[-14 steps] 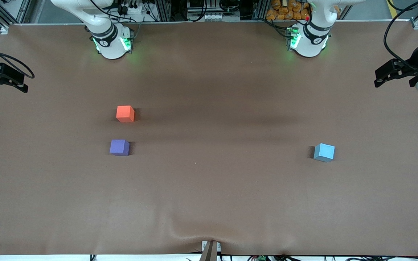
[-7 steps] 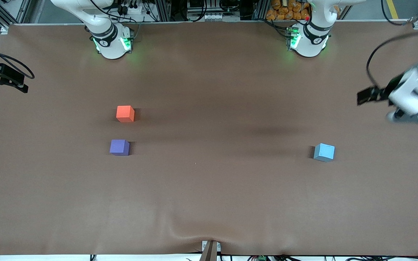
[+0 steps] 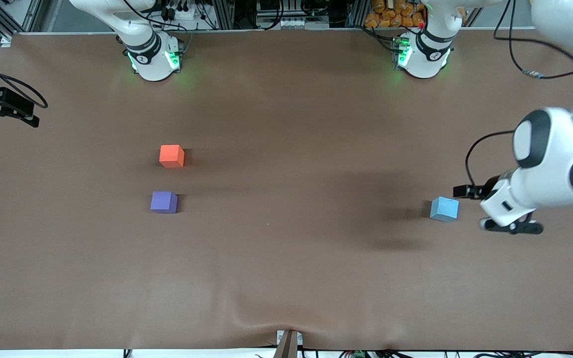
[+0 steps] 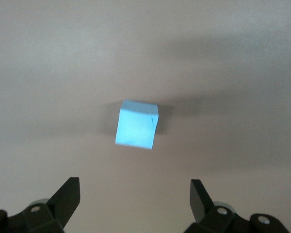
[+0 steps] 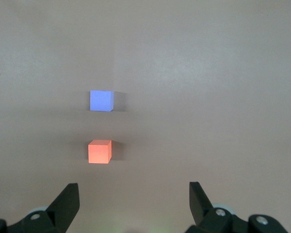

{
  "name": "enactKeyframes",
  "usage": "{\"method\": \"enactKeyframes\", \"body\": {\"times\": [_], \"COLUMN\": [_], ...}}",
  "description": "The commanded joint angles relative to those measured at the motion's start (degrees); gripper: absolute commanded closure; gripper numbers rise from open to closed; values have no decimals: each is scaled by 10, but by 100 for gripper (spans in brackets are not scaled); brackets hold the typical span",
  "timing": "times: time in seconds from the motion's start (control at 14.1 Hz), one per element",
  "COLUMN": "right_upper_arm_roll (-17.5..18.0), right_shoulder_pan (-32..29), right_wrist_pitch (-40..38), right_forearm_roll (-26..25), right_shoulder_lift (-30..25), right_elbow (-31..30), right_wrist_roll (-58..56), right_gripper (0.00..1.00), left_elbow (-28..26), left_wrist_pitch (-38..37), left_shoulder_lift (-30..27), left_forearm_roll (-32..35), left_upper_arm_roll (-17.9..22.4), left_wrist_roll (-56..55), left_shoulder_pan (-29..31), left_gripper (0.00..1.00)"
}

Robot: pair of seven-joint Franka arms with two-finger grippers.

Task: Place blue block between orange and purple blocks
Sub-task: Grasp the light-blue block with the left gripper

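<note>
Left end effector hangs over the brown table at the left arm's end, just beside the blue block, a small light sky-blue matte cube. In the left wrist view its two black fingers stand wide apart with nothing between them, and the blue block lies on the table ahead of the gap, clear of both fingertips. In the front view the arm's white wrist covers most of the end effector, which sits on the side of the block toward the table's edge at the left arm's end.

The blue block rests flat on the table, turned slightly askew, well apart from the other two cubes and about as near to the front camera as the purple one.

The orange block, a small orange-red matte cube, and the purple block, a small violet-purple matte cube, lie toward the right arm's end of the table. They are near each other but not touching, with a bare strip of table between them; the purple block is nearer to the front camera.

Right end effector waits over the table edge at the right arm's end, its dark fingers spread wide and empty. Its wrist view shows both the orange block and the purple block on the table ahead of it.
</note>
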Motion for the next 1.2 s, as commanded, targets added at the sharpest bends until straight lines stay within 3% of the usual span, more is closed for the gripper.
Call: {"method": "enactKeyframes", "body": {"times": [0.0,0.35,0.85,0.99,1.06,1.13], "right_upper_arm_roll": [9,9,9,9,9,9], "right_shoulder_pan": [-14,-13,-14,-15,-15,-15], "right_wrist_pitch": [-3,-2,-4,-4,-4,-3], "right_forearm_roll": [10,10,10,10,10,10], "right_shoulder_lift": [-5,-5,-5,-5,-5,-5], "right_elbow": [-5,-5,-5,-5,-5,-5], "right_wrist_roll": [1,1,1,1,1,2], "right_gripper": [0,0,0,0,0,0], "left_elbow": [-2,-89,-102,-97,-95,-92], "left_wrist_pitch": [42,141,170,173,177,179], "left_shoulder_lift": [39,57,101,101,101,100], "left_forearm_roll": [1,46,47,48,51,51], "left_upper_arm_roll": [-3,-2,-2,-2,-3,-2], "left_wrist_roll": [37,38,38,38,38,38], "left_shoulder_pan": [1,1,4,1,1,-1], "left_gripper": [0,0,0,58,72,77]}}
